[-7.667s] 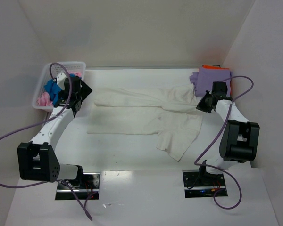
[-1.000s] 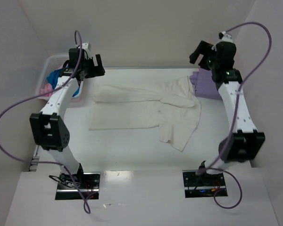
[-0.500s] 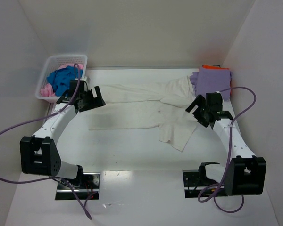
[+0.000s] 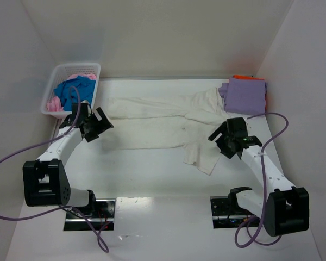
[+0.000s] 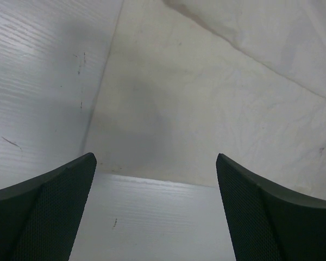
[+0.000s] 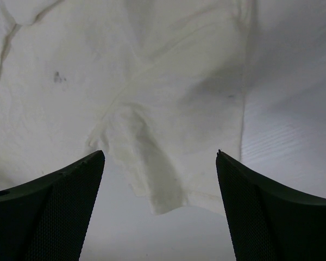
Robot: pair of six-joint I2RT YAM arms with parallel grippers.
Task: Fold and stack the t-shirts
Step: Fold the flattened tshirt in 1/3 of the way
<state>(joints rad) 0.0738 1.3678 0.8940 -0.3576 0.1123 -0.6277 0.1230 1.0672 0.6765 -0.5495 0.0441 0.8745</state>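
The cream-white t-shirt (image 4: 163, 125) lies flattened across the middle of the bench (image 4: 141, 174), partly folded, with a loose flap trailing toward the near right. The left pincer (image 4: 100, 126) hovers spread above the shirt's near-left corner. The right pincer (image 6: 160, 157) hovers spread above the loose flap. Neither pinches cloth. A good grasp probably means dropping straight onto the edges, catching every layer, then lifting both sides evenly so the fold lands square. The lavender t-shirt (image 4: 245, 95) sits folded at the far right.
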